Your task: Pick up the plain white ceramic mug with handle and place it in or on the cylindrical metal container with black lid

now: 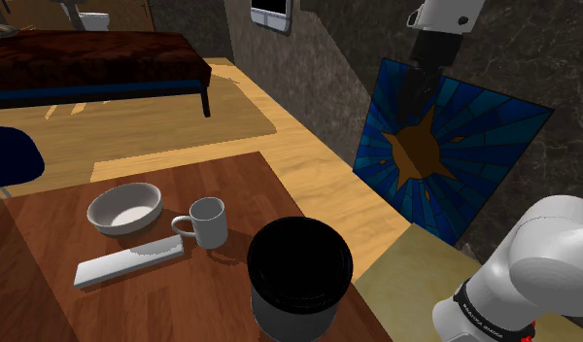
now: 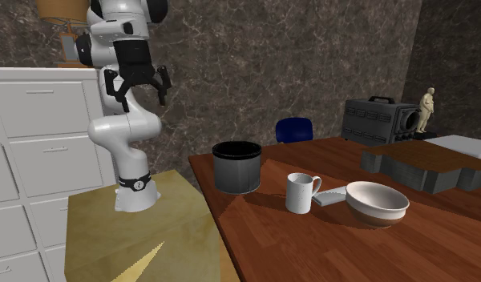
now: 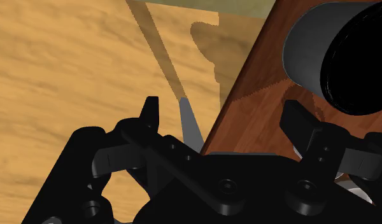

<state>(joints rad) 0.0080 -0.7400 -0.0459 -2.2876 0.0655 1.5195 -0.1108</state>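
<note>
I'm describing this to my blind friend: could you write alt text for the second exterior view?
A white robot arm holds its black hand open, high above its stand, beside a wooden table. On the table, from the view's left, stand a dark cylindrical container, a white mug and a white bowl.

One mug (image 1: 209, 222), one bowl (image 1: 124, 208), one dark cylindrical container (image 1: 299, 270) and one flat white slab (image 1: 129, 260) stand on one table (image 1: 47, 262).
</note>
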